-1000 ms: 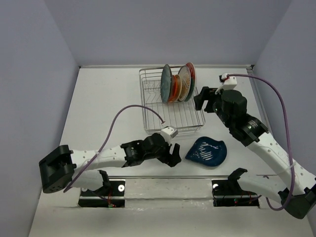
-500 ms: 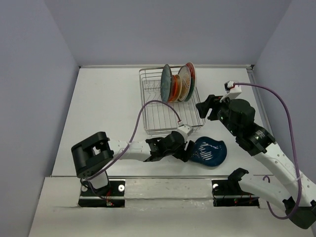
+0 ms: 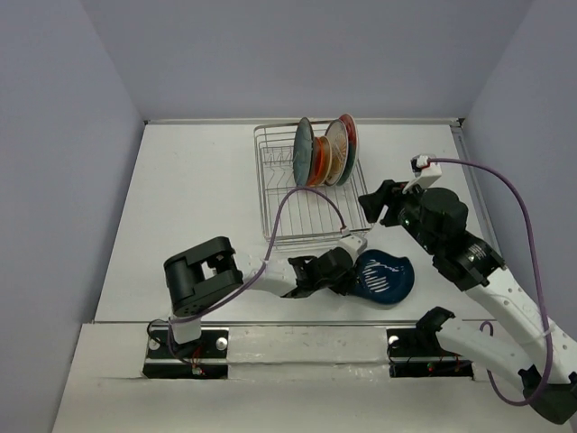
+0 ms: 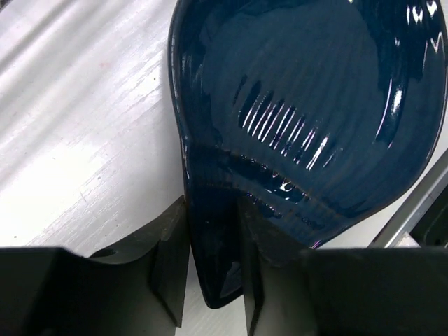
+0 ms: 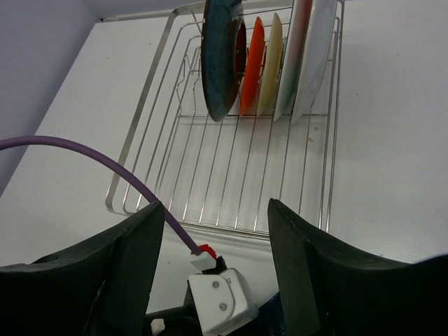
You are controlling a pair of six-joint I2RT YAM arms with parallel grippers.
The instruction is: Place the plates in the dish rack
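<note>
So: done 5/6, five plates upright in silver wire dish rack ahead of right gripper, wide, empty | left: dark blue wavy-edged plate on white table, rim pinched by left gripper | unclear: lifted or not; plate's far edge cut off

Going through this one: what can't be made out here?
- Top view: the left gripper fingertips, hidden under its own wrist, which also covers the dark blue plate's left rim.
- Left wrist view: the plate's right side, cut by the frame edge, and whether it is off the table.
- Right wrist view: the racked plates' tops, cut by the top edge, and their patterns, seen edge-on in the dish rack.
</note>
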